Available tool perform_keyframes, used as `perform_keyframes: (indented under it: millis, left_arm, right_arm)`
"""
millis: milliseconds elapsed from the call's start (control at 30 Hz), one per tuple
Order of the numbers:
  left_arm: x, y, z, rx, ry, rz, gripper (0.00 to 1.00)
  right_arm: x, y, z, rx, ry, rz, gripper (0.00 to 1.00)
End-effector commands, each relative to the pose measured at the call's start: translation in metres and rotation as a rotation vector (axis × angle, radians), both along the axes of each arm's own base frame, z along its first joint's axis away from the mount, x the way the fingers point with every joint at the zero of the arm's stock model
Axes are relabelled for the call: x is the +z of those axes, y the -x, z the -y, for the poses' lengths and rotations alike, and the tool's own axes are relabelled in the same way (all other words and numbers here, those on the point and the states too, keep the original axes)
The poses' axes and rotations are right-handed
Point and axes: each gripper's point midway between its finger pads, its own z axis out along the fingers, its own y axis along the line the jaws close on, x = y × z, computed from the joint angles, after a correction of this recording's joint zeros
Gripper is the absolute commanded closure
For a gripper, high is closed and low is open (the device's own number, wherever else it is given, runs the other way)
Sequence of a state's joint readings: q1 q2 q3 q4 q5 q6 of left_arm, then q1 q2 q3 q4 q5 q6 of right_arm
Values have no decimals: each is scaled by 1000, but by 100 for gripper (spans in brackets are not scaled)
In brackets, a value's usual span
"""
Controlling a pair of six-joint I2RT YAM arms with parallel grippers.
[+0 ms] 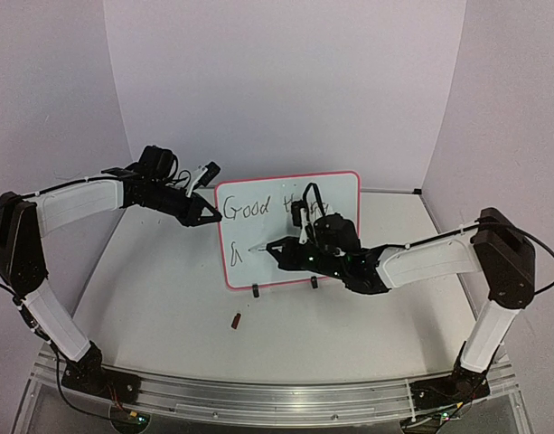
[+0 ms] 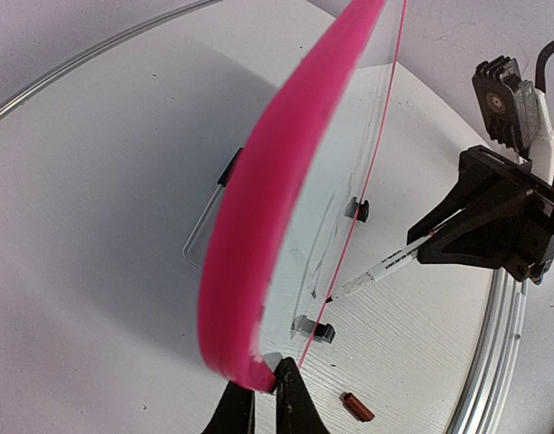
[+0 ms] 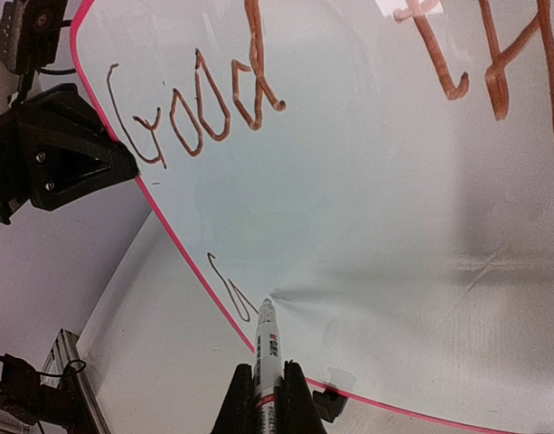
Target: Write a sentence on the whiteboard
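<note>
Left side: the left gripper [image 1: 211, 213] is closed tight on the left edge of the whiteboard [image 1: 342, 193], its fingers [image 2: 290, 402] pinching the pink frame, as the left wrist view confirms. The whiteboard stands upright on two black feet [image 1: 256, 291] at the middle of the table [image 1: 159, 298], facing the arms. The sentence [image 1: 243, 209] begins "Good" on the top line. The next word is partly hidden behind the right arm in the overhead view and cut off by the frame edge in the right wrist view, so only "th" can be read. The lower line shows a single looping stroke at the board's left margin. A small dark red cap [image 1: 236, 320] lies on the table in front of the board. Right side: the right gripper [image 1: 293, 242] is clamped on a white marker [image 1: 269, 245], whose tip touches the board just beside that lower stroke.
</note>
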State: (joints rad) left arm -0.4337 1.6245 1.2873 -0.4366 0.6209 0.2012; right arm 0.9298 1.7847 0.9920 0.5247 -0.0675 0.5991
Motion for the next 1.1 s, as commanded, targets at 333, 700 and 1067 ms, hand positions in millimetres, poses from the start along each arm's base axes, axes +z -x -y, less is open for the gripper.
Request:
perform_keyframes:
  millis: [333,700,1067]
  left_arm:
    - [-28,0,1,9,-80,-30,100]
    - [-28,0,2,7,-80,-31,100]
    - [-29,0,2,7,-80,-33,100]
  right_arm:
    - [13,-17,-12,-19,-19,45,100]
    - [-17,-8,-5,-9,42,-18,100]
    - [-10,-9,2,-33,49,-1,100]
